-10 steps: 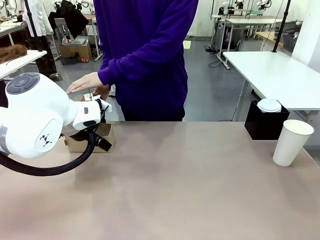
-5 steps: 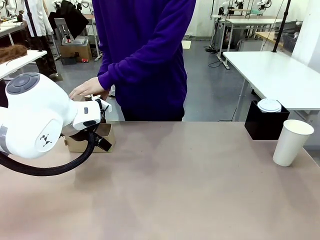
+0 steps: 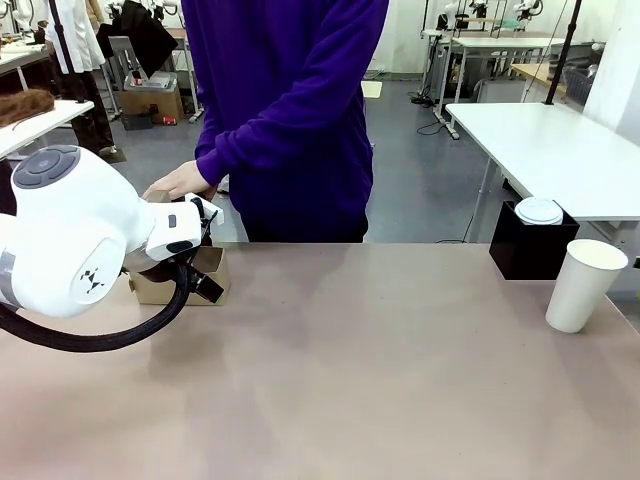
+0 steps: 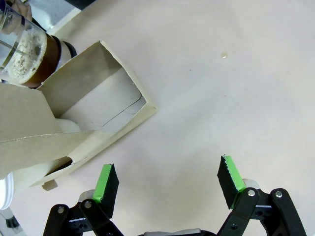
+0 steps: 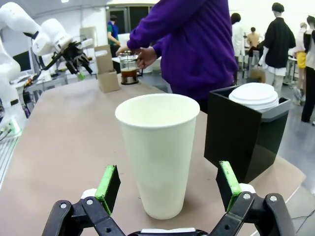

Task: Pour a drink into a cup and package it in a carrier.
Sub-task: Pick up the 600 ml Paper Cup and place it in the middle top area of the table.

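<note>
The tall white paper cup [image 5: 160, 147] stands empty and upright at the table's right edge [image 3: 585, 285], in front of my open right gripper [image 5: 167, 184], untouched by the pads. The brown cardboard carrier [image 4: 74, 113] sits at the far left [image 3: 180, 275]. My left gripper [image 4: 167, 179] hovers open just beside it, holding nothing. Behind the carrier is the glass press jug [image 4: 29, 54] with dark brown drink. In the right wrist view a person's hands [image 5: 142, 56] hold the jug [image 5: 129, 69].
A black box [image 3: 530, 250] with a stack of white lids [image 3: 539, 210] stands just behind the cup. My left arm's bulky wrist [image 3: 80, 240] blocks much of the carrier and jug in the front view. The person in purple stands at the far edge.
The person's hand has sunk and drawn in behind my left wrist, onto the jug. My left arm and the cup have stayed put; my right gripper has come down.
</note>
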